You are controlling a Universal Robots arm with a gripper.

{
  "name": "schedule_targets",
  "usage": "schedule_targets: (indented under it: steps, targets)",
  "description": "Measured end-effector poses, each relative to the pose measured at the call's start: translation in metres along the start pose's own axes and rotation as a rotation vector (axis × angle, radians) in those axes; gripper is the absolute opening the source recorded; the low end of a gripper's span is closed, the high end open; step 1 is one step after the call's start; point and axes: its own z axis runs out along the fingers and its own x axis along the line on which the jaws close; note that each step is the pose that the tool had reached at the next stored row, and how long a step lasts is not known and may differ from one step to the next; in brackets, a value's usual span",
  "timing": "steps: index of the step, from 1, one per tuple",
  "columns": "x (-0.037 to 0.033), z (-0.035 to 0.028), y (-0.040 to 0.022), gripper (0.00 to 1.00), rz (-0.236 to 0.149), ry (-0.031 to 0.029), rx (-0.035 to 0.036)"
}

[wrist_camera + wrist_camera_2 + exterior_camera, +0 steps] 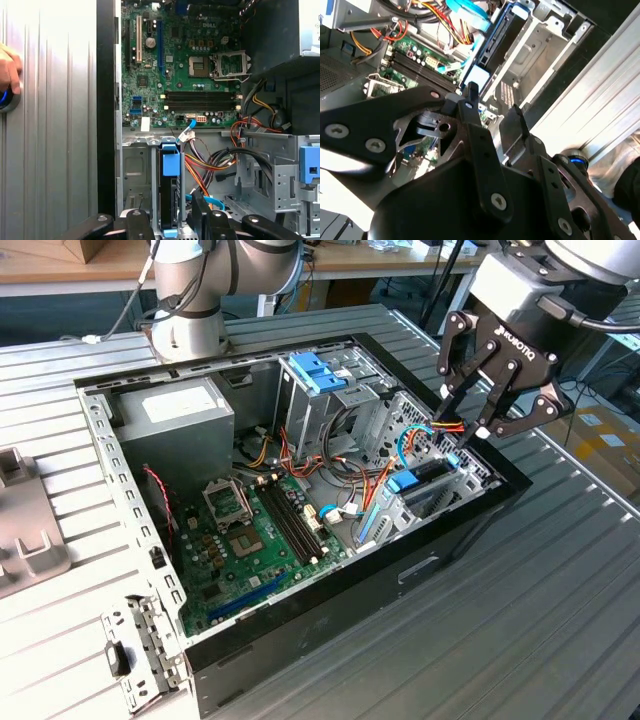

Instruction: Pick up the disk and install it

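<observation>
Exterior view: we see the pincer (465, 430) at the upper right of the frame, over the right end of the open computer case (300, 630). Its fingers are partly open and hold nothing. The disk (425, 478) stands on edge in the drive bay just below it, right of centre, blue tab toward the motherboard (250, 550).

In the first wrist view the fingers (137, 222) sit either side of the disk, apparently clear of it.

We judge the main risk to be the orange and yellow cable bundle (205, 170), which runs just beside one finger. A descent or closing there could snag it. An off-centre squeeze could cock the disk in its rails.

The bay's metal wall (132, 170) leaves little room sideways. Straight up out of the case is open.
</observation>
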Motion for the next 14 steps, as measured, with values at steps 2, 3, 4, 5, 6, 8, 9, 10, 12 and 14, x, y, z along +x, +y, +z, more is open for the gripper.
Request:
schedule_targets:
  steps: [2, 3, 4, 5, 6, 8, 9, 10, 12, 14]
  targets:
    - [0.0000, 0.0000, 0.0000, 0.45, 0.000, 0.0000, 0.0000]
    - [0.0000, 0.0001, 0.0000, 0.45, 0.000, -0.0004, 0.0000]
    - [0.0000, 0.0001, 0.0000, 0.45, 0.000, -0.0010, 0.0000]
    - [0.0000, 0.0002, 0.0000, 0.44, 0.000, -0.0013, 0.0000]
    - [0.0000, 0.0002, 0.0000, 0.36, 0.000, -0.0014, 0.0000]
    - [0.0001, 0.0008, 0.0000, 0.30, 0.000, -0.0015, 0.0000]
    - [0.0001, 0.0013, 0.0000, 0.24, 0.000, -0.0014, -0.0001]
    - [0.0001, 0.0016, 0.0000, 0.24, 0.000, -0.0013, -0.0001]
    - [0.0002, 0.0027, -0.0005, 0.12, 0.000, -0.0015, -0.0004]
    - [0.0004, 0.0042, -0.0023, 0.11, 0.000, -0.0015, -0.0010]
